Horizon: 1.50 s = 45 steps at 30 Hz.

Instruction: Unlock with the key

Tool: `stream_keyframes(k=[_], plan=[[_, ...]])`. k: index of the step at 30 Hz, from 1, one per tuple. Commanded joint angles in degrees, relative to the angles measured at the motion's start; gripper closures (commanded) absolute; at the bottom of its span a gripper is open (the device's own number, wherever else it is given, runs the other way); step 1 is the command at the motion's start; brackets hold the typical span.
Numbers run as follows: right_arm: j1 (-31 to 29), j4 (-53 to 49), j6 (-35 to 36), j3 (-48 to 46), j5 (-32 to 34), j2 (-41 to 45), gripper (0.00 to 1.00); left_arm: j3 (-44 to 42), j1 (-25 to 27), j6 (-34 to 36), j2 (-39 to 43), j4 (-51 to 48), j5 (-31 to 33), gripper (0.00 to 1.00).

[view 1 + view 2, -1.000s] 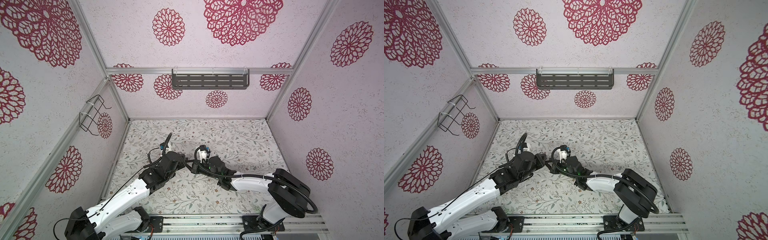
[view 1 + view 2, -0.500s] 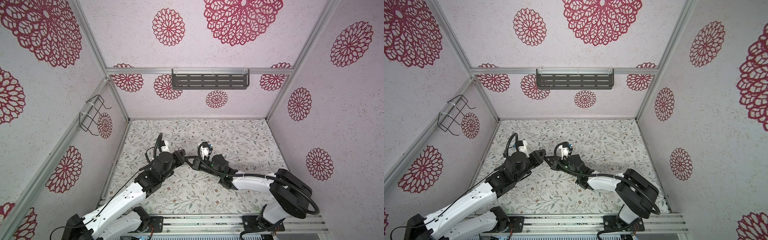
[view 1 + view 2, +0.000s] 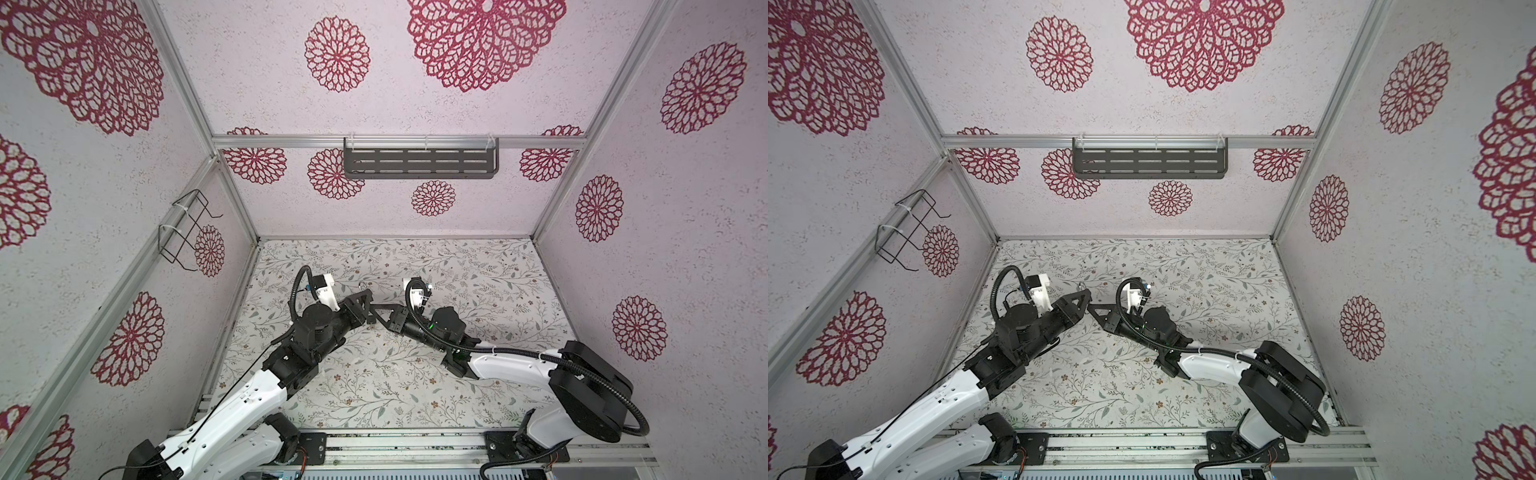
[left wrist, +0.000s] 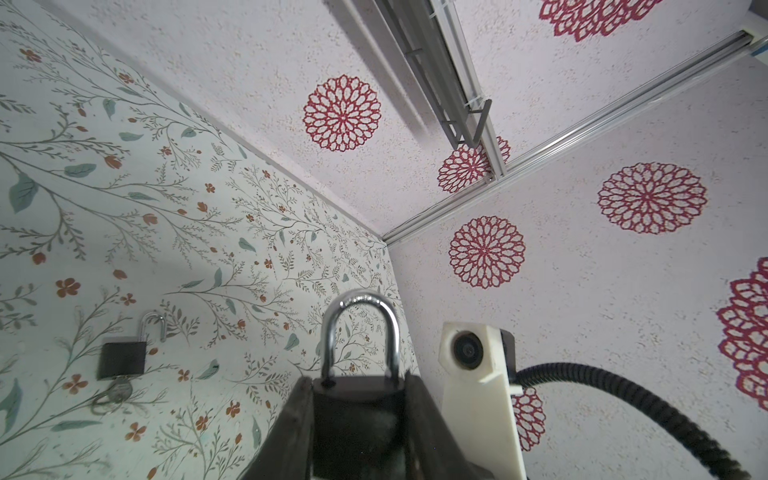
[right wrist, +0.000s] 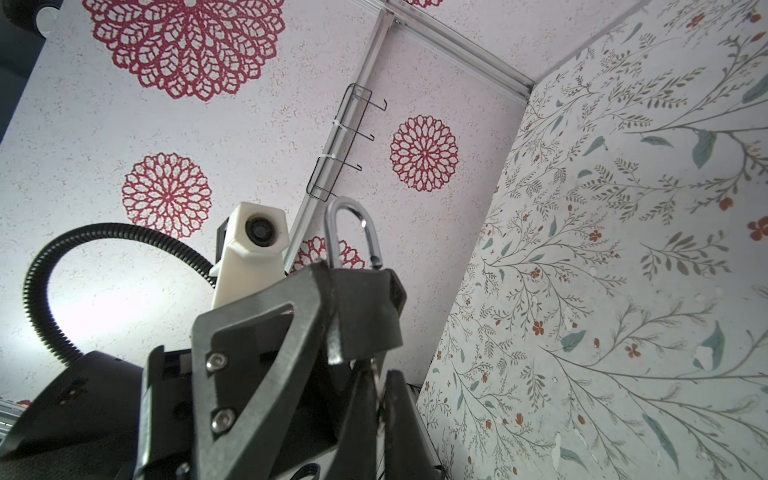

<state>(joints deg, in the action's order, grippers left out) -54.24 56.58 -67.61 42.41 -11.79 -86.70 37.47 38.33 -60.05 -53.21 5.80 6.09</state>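
Left hand (image 4: 359,384) clamps the padlock (image 4: 357,411); right hand (image 5: 376,386) pinches its key (image 5: 375,366). Twist off-axis and you risk the key slipping or binding.

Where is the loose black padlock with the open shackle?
The left wrist view shows it best: the loose black padlock lies on the floral tabletop, clear of the left tool.

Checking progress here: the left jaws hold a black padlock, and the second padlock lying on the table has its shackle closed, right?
Not quite. The left jaws do hold a black padlock, but the second padlock on the table has its shackle swung open; the left wrist view shows it.
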Motion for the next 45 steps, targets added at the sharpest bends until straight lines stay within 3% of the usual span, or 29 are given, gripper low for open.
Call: stream_keyframes(k=[1,9,13,27,37,45], plan=[[-1.61,6.31,2.81,4.71,-2.31,4.02,1.00,-0.89,1.33,-0.81,-0.75,1.96,-8.27,1.00],[-1.82,0.20,8.50,3.31,-0.15,4.66,1.00,2.69,1.21,3.80,-1.28,-3.11,-5.39,1.00],[-1.87,-4.37,11.80,3.07,1.58,5.04,0.83,4.68,1.11,6.85,-1.28,-6.72,-2.57,1.00],[-1.60,-17.49,18.85,1.02,5.74,9.74,0.53,6.96,0.84,18.08,1.45,-16.74,5.24,1.00],[-0.51,-31.45,23.80,-0.05,10.32,16.93,0.44,0.19,1.65,22.97,6.08,-17.22,5.32,1.00],[1.34,-44.11,29.40,3.51,10.28,19.74,0.38,-2.54,6.92,27.93,2.43,-13.43,5.20,1.00]])
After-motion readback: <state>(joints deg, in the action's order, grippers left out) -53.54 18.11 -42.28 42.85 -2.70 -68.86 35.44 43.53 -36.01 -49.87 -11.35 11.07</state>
